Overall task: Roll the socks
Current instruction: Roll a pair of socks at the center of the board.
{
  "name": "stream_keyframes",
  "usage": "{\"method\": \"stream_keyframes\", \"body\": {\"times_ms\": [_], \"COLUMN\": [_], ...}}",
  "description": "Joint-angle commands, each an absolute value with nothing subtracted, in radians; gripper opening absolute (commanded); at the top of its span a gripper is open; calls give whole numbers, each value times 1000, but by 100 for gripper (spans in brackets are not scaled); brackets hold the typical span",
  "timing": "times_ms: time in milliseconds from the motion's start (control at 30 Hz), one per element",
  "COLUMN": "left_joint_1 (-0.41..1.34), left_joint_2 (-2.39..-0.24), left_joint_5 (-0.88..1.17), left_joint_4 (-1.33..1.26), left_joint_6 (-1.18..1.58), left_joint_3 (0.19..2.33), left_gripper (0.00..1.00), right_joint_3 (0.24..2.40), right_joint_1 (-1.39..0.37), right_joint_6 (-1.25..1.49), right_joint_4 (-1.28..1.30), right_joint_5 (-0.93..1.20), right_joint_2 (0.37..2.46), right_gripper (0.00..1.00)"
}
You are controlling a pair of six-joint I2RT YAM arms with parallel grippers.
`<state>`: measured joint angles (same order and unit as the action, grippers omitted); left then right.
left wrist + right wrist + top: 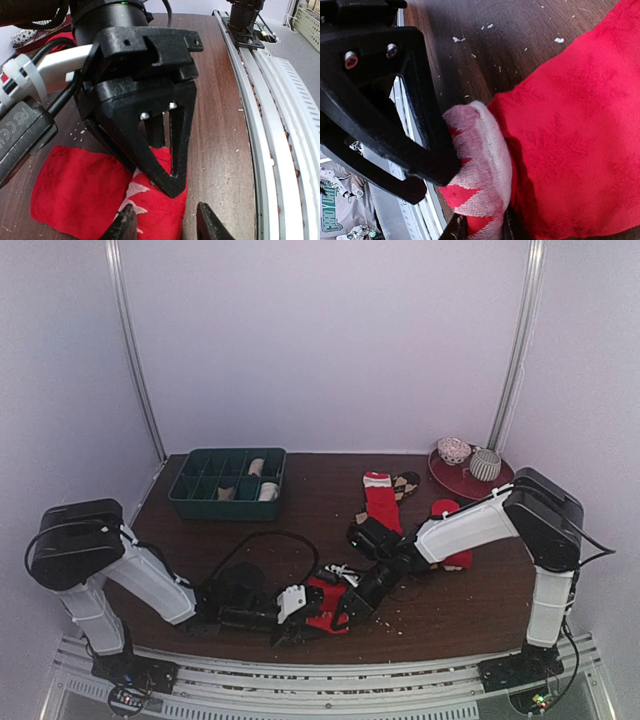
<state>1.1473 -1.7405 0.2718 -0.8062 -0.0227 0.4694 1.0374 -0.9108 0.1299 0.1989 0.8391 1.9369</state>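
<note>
Your work piece is the red sock (322,608). It lies on the dark wooden table (300,510) close to the near edge, between the two arms. Its white-and-red zigzag cuff (480,165) is turned over on itself in one fat fold, which I judge to be the start of the roll. The rest of the sock lies spread flat beyond it.

Your right gripper (484,229) is clenched on that folded cuff, with the fabric pinched between its tips, most likely so the fold cannot spring open.

Your left gripper (165,227) faces it from the other side at the same end of the sock. Its jaws stand apart, one tip over the fabric and the other off the sock's edge over bare wood, so it has nothing clamped. It looks placed to brace the fold or take it over while you turn the roll onward.

Mind the crowding. The two sets of fingers are nearly touching, and a loose pinch would let the cuff unfurl.

Farther back lies a second red sock (380,502) with a white cuff. Just beside it is a brown diamond-patterned sock (406,483). Both are probably waiting their turn.

At the back left, the green compartment tray (180,496) holds a few pale rolls (257,467) in its cells, presumably where finished ones go.
</note>
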Motion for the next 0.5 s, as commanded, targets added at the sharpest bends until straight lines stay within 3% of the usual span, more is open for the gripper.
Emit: {"method": "stream_keyframes", "body": {"times_ms": [0, 133, 333, 467], "left_joint_1": [1149, 1149, 1149, 1149], "left_joint_2": [-1774, -1792, -1754, -1744], "left_joint_5": [250, 247, 195, 155], "left_joint_4": [-804, -777, -823, -799], "left_joint_6": [-14, -2, 21, 9], "left_joint_3": [492, 508, 454, 460], "left_gripper": [38, 36, 48, 47], "right_joint_3": [975, 971, 966, 965], "right_joint_1": [-908, -908, -908, -909], "right_joint_6": [121, 124, 127, 130], "right_joint_4": [404, 397, 389, 383], "right_joint_5": [680, 682, 680, 680], "right_joint_2": [2019, 2019, 2014, 2017], "right_gripper": [19, 19, 19, 18]}}
